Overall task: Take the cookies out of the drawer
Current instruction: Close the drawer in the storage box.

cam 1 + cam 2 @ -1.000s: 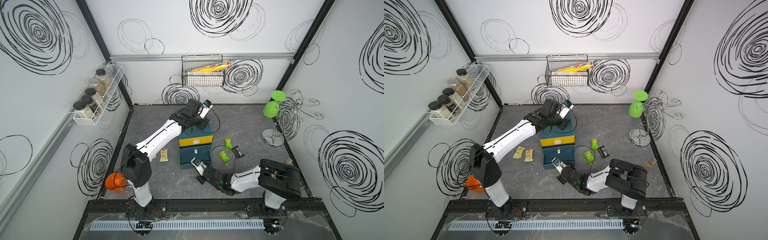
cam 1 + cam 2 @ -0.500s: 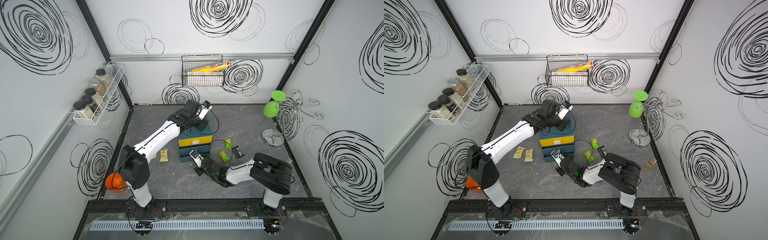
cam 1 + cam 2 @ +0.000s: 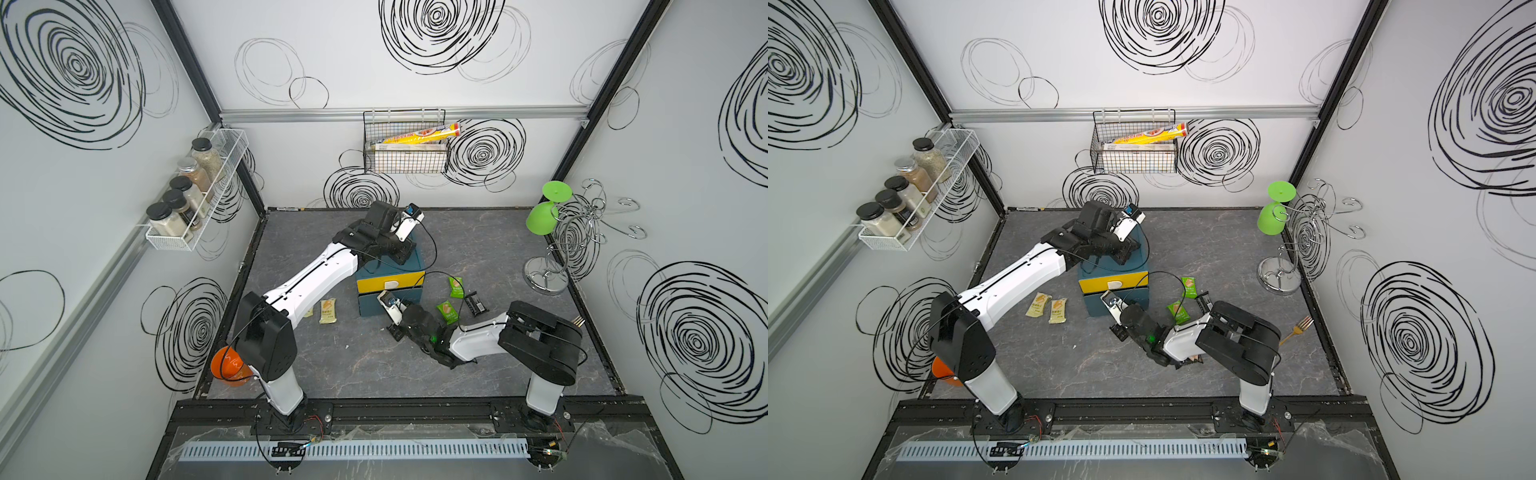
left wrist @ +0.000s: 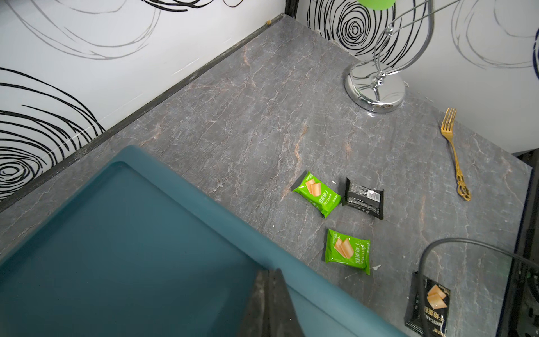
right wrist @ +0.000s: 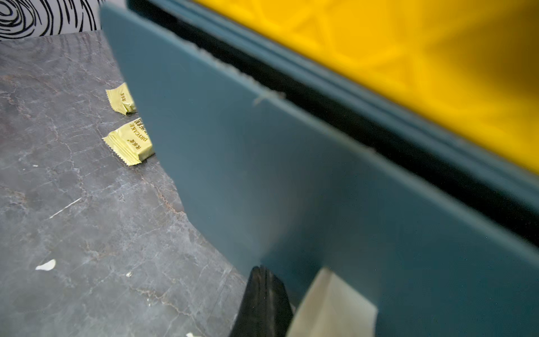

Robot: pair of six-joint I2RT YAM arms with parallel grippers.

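Left end effector (image 4: pixel 268 291), fingers pressed together, sits atop the small teal plastic drawer cabinet (image 4: pixel 131 233). Right end effector (image 5: pixel 264 291), closed too and holding nothing, is right up against the teal lower drawer front (image 5: pixel 320 189). The cookies lie out on the grey marbled bench (image 3: pixel 332 365): two pale beige wrapped packets (image 3: pixel 1058 311) left of the cabinet, two bright green packets (image 4: pixel 317 194) and two black packets (image 4: pixel 363 197) right. Looks like drawer-closing: push square, slowly, top pinned.

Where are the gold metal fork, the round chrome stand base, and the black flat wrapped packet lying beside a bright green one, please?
gold metal fork (image 4: pixel 453 154): left wrist view, mid-handle.
round chrome stand base (image 4: pixel 367 96): left wrist view, domed top.
black flat wrapped packet (image 4: pixel 363 197): left wrist view, centre.
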